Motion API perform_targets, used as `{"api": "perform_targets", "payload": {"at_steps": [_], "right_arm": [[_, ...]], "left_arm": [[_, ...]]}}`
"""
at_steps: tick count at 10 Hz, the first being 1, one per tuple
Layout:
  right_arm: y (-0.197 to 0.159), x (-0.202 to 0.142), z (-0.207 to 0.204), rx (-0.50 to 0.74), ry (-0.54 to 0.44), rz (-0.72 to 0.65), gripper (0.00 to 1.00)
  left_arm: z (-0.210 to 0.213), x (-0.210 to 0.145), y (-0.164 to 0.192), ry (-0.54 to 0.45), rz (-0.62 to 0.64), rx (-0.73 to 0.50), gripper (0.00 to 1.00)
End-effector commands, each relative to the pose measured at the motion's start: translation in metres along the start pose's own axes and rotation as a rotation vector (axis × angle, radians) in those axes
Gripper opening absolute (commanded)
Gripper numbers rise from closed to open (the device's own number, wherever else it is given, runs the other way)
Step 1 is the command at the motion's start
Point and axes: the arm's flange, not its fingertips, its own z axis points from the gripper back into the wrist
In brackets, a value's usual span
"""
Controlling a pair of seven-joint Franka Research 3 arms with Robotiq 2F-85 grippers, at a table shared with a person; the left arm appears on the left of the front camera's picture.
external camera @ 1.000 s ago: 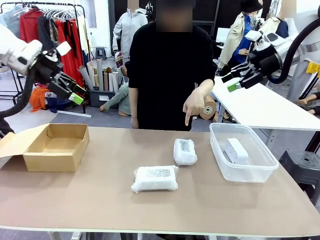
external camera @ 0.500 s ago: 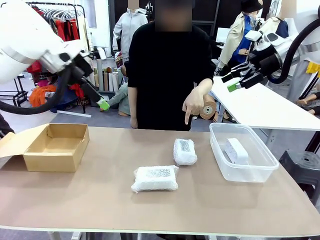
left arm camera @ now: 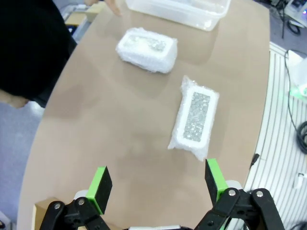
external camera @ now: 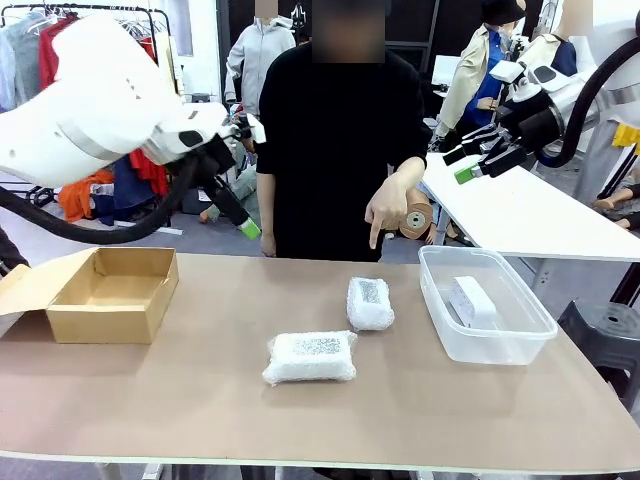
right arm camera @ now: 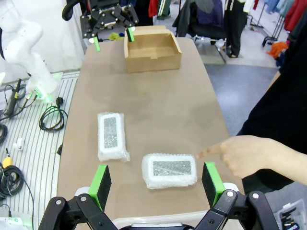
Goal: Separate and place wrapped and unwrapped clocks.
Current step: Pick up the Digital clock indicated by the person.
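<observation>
With the bare clock (external camera: 472, 300) already set apart in the right tub (external camera: 487, 358), the long bundle (external camera: 311, 357) and small bundle (external camera: 370, 302) are found mid counter (external camera: 150, 400), while the left claw (left arm camera: 158, 178) and right claw (right arm camera: 156, 178) are held wide and empty, presumably for grasping.

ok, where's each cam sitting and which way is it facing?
Front: between the arms, facing the person across the table; left gripper, right gripper raised.
Left wrist: looks down past open jaws at long bundle and small bundle.
Right wrist: past open jaws, along the table to the cardboard box; person's hand right.
Shared: both bundles, all views.
</observation>
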Motion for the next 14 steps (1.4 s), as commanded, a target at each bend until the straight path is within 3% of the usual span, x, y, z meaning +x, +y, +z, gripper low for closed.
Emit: {"api": "perform_targets", "payload": {"at_steps": [1, 7, 9, 11, 14], "right_arm": [[0.001, 0.000, 0.001, -0.005, -0.002, 0.015, 1.00], [0.001, 0.000, 0.001, -0.005, -0.002, 0.015, 1.00], [0.001, 0.000, 0.001, -0.005, -0.002, 0.015, 1.00], [0.001, 0.000, 0.001, -0.005, -0.002, 0.015, 1.00], [0.001, 0.000, 0.001, -0.005, -0.002, 0.015, 1.00]], "left_arm": [[-0.008, -0.002, -0.001, -0.001, -0.041, -0.007, 1.00], [-0.012, 0.003, -0.005, 0.008, -0.030, -0.020, 1.00], [-0.010, 0.038, -0.018, 0.044, 0.167, 0.071, 1.00], [-0.023, 0.078, -0.036, 0.140, 0.277, 0.089, 1.00], [-0.038, 0.134, -0.062, 0.218, 0.383, 0.210, 1.00]]}}
